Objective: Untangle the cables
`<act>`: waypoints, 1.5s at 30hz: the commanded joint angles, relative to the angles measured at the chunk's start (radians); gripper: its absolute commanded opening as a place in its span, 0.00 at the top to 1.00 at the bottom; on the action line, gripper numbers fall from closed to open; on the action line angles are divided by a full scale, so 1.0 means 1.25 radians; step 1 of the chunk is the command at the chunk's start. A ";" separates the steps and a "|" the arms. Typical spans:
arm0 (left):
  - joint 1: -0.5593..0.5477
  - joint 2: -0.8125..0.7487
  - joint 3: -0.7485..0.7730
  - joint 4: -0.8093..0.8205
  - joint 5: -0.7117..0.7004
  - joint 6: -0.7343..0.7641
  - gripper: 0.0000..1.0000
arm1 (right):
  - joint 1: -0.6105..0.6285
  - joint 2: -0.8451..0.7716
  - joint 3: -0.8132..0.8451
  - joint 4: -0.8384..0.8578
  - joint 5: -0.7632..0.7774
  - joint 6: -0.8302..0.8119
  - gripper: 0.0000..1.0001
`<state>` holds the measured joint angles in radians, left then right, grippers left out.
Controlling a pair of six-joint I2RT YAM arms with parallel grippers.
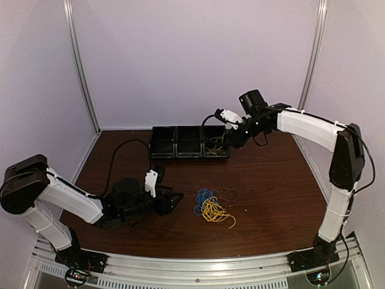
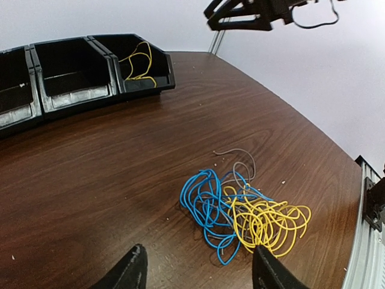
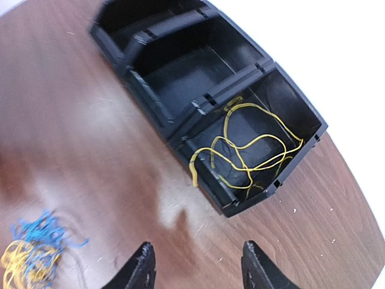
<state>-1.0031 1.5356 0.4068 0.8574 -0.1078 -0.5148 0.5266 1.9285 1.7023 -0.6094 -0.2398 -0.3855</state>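
Observation:
A tangle of cables (image 1: pixel 212 205) lies on the table's middle: blue loops (image 2: pixel 207 208), a yellow coil (image 2: pixel 271 224) and a thin grey-brown wire (image 2: pixel 242 167), all interlaced. My left gripper (image 2: pixel 198 274) is low, just short of the tangle, open, with nothing between its fingers; in the top view the left gripper (image 1: pixel 175 200) sits to the left of the cables. A separate yellow cable (image 3: pixel 252 150) lies in the rightmost black bin (image 3: pixel 301 153), one end hanging over its front wall. My right gripper (image 3: pixel 198 272) hovers above the table beside that bin, open and holding nothing.
A row of three black bins (image 1: pixel 189 149) stands at the back of the brown table (image 1: pixel 271 180); the other two hold no cables. Grey walls and metal posts enclose the table. The right arm (image 1: pixel 307 129) reaches across from the right.

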 commanded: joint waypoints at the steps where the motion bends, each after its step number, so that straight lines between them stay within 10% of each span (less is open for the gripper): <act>1: 0.004 0.010 0.056 -0.037 0.011 0.052 0.38 | 0.006 -0.123 -0.149 -0.049 -0.135 -0.077 0.53; 12: 0.045 0.104 0.111 -0.028 0.082 -0.024 0.30 | 0.137 -0.343 -0.510 -0.079 -0.191 -0.296 0.63; 34: 0.048 0.089 0.112 -0.061 0.076 -0.018 0.30 | 0.303 -0.240 -0.544 0.002 -0.089 -0.285 0.65; 45: 0.048 0.083 0.094 -0.036 0.086 -0.013 0.31 | 0.306 -0.245 -0.516 -0.006 -0.076 -0.268 1.00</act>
<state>-0.9478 1.6669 0.5346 0.7681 -0.0139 -0.5484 0.8989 1.6436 1.0279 -0.6140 -0.3603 -0.7296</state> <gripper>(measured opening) 0.692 0.020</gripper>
